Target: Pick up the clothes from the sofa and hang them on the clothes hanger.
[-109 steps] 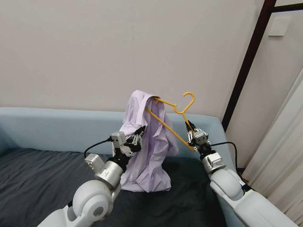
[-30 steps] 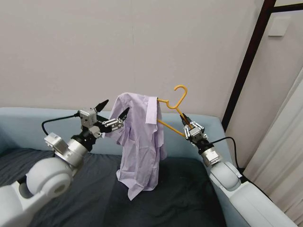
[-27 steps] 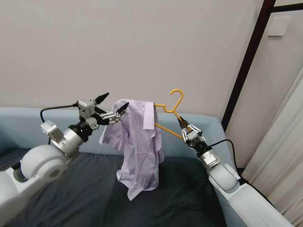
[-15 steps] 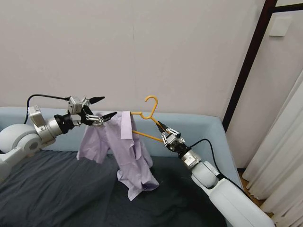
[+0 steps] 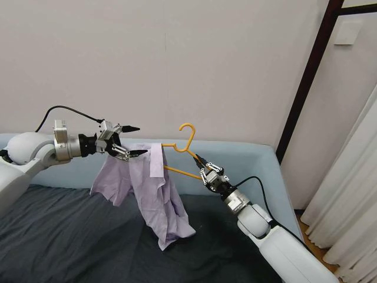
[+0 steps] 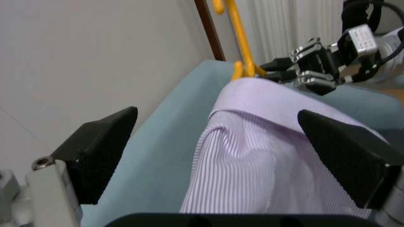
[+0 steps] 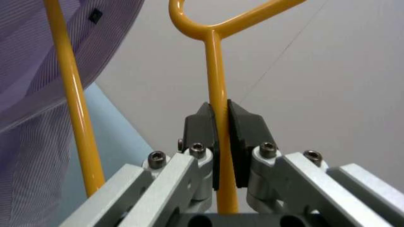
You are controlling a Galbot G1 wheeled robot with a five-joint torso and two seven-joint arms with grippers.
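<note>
One lilac shirt (image 5: 153,194) draped over the orange hanger (image 5: 175,145), aloft above the sofa (image 5: 247,156), hem hanging near the dark seat; one hanger bar pinched between the pressed-together fingers of the right gripper (image 5: 203,172); left gripper (image 5: 141,140) at the shirt's shoulder, fingers spread wide either side of the cloth; contact with fabric unclear.
</note>
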